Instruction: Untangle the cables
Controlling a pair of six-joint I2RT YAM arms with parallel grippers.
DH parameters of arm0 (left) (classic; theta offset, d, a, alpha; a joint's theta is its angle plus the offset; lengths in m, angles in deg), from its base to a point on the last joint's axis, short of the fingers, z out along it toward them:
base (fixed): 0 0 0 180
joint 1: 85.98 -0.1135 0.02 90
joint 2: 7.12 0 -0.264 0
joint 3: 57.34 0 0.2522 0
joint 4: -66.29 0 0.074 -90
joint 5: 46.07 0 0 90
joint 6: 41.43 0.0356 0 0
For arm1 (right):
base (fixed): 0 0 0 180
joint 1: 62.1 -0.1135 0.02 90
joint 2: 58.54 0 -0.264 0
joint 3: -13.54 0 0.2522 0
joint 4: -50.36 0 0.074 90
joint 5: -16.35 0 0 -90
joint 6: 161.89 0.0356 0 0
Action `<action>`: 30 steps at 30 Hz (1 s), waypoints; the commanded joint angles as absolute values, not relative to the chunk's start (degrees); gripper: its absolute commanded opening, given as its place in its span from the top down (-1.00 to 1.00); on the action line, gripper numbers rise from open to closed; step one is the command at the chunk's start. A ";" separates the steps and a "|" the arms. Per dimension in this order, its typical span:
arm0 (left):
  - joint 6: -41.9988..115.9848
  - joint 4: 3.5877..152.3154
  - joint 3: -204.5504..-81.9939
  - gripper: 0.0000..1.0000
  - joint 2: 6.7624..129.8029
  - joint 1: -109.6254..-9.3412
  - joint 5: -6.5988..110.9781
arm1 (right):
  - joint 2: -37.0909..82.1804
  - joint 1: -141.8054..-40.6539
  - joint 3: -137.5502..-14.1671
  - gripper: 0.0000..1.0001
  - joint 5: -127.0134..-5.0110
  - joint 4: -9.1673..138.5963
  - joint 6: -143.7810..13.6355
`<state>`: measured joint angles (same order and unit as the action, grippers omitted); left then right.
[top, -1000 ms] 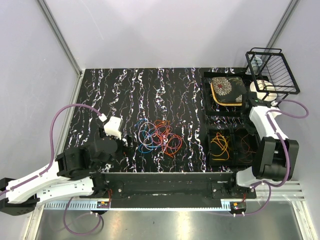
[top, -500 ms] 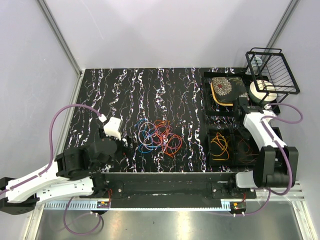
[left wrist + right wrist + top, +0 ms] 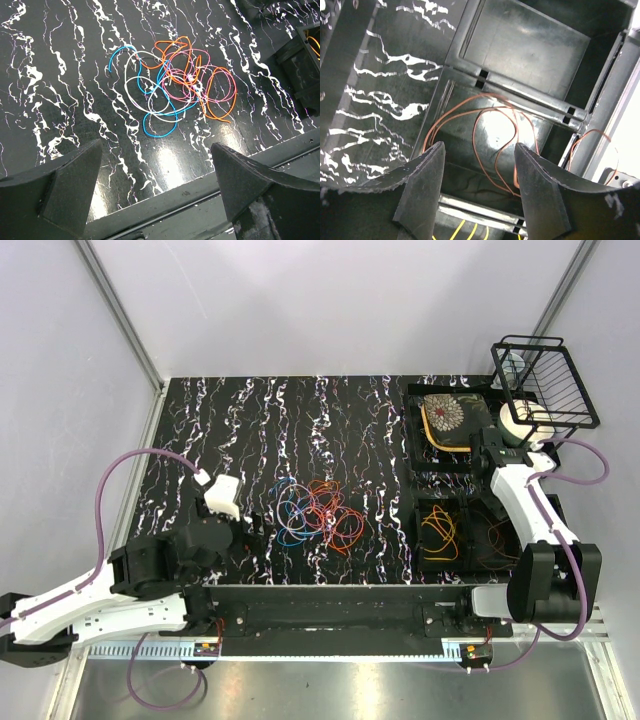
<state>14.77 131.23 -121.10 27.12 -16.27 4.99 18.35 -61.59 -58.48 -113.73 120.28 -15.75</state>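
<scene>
Orange-blue tangled cables (image 3: 185,80) ahead of released left end effector (image 3: 156,146), right end effector (image 3: 480,147) released over binned cable (image 3: 485,95)

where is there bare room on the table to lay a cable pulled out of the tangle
The far half of the black white-veined tabletop, between the tangled pile of coloured wire cables and the back wall, is bare. A narrower bare strip separates the pile from the black divided trays. The trays' side, with the black wire basket, is crowded.
</scene>
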 commanded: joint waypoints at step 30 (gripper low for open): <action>12.72 131.82 -125.16 -0.84 39.54 -15.41 9.74 | -1.31 -53.67 -46.90 -0.83 -107.67 132.15 4.75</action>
<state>13.98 131.91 -121.82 39.42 -15.68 8.01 0.90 -53.90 -48.32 -107.02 130.86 -1.41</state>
